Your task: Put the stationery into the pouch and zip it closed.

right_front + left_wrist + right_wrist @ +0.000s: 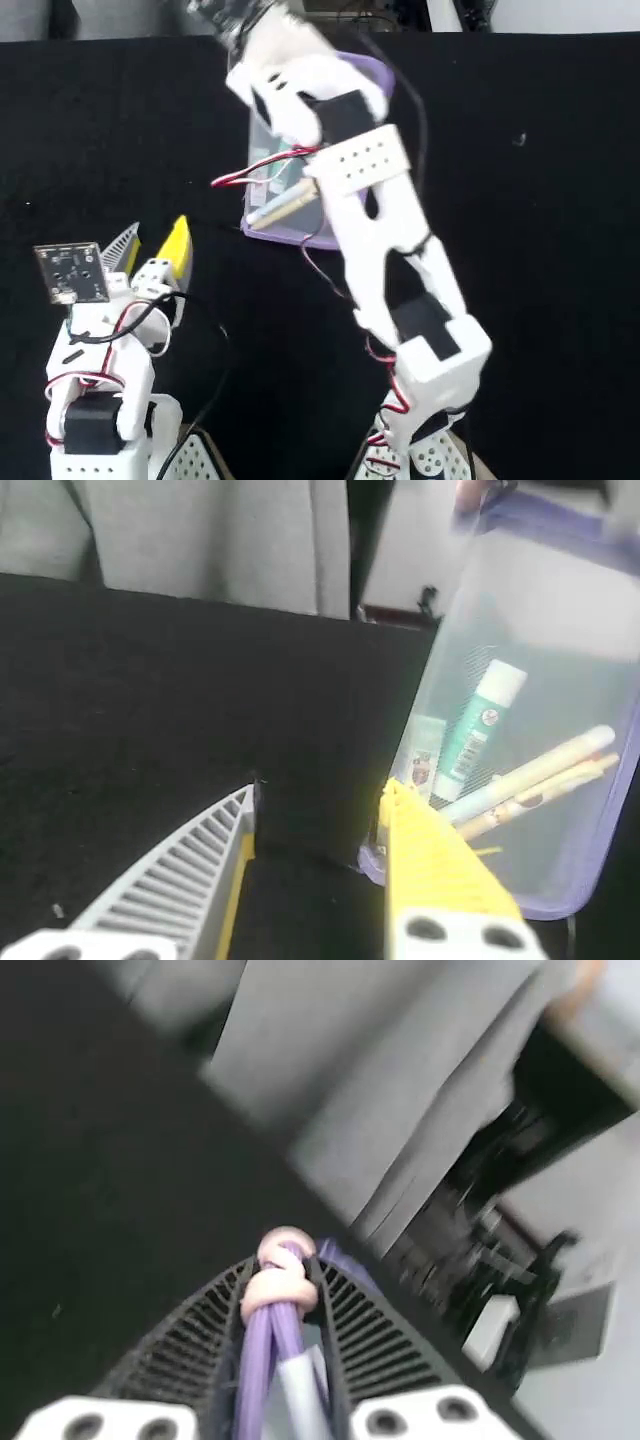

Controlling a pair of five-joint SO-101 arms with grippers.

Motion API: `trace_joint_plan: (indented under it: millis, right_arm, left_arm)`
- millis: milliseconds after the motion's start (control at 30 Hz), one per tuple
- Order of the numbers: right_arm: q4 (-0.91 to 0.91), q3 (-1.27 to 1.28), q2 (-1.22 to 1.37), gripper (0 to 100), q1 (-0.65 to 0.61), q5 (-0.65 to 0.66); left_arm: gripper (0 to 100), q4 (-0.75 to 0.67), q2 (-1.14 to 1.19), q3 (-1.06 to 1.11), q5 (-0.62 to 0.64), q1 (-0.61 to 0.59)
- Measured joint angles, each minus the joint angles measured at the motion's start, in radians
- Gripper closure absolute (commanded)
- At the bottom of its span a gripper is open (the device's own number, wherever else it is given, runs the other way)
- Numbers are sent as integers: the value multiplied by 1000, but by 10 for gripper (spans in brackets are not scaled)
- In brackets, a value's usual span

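Note:
A clear pouch (pixel 285 190) with purple edging is held up by its strap at the table's middle back, with pens and a glue stick inside. In the left wrist view the pouch (pixel 540 730) holds a green-and-white tube (pixel 478 730) and cream pens (pixel 530 780). My right gripper (pixel 282 1290) is shut on the pouch's purple strap at its pink knot, at the pouch's far end under the white arm (pixel 380 220). My left gripper (pixel 152 247) stands open over the black table, left of the pouch's near corner, one grey finger (pixel 190 865) and one yellow finger (pixel 435 870) apart with nothing between.
A black cloth (pixel 530 200) covers the table. Red and black cables (pixel 250 172) hang from the right arm over the pouch. Grey curtains and furniture (pixel 520 1160) stand beyond the table's far edge.

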Motion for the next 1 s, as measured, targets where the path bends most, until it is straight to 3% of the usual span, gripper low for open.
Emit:
trace_joint_plan:
  millis: [533,800,1000]
  right_arm:
    - [23,60,327,980,-11,-2]
    - [26,60,364,766,-12,-35]
    - [153,-14,364,747,-12,41]
  left_arm:
    - [795,-81,0,63,8,-21]
    - [795,-81,3,63,8,-21]
    - [795,-81,3,63,8,-21]
